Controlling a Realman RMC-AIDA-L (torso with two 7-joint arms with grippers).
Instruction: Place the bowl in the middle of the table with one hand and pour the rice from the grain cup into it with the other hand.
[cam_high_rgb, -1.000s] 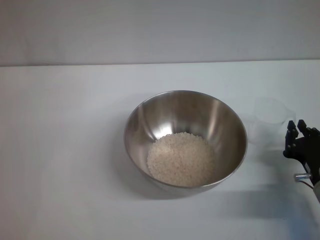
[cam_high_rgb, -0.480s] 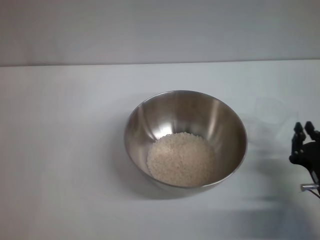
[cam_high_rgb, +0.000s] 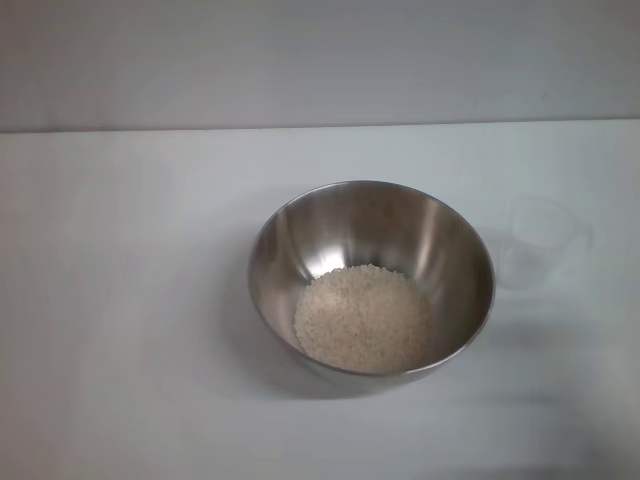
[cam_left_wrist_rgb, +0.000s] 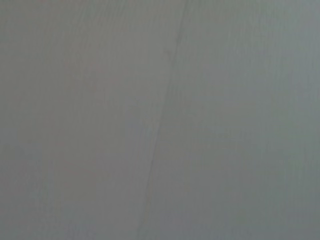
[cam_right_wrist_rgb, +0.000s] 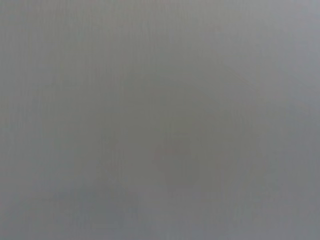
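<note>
Neither pincer of mine shows, so I cannot tell their state; bowl (cam_high_rgb: 371, 278) mid-worktop (cam_high_rgb: 130, 300) holds rice (cam_high_rgb: 362, 318); cup (cam_high_rgb: 545, 243) stands empty, upright, on my right, nearer my right arm.

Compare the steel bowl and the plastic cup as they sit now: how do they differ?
The bowl is shiny steel and opaque; the grain cup is clear plastic. The bowl is far wider than the cup. The bowl holds the rice; the cup looks empty. Both stand upright on the table, apart.
</note>
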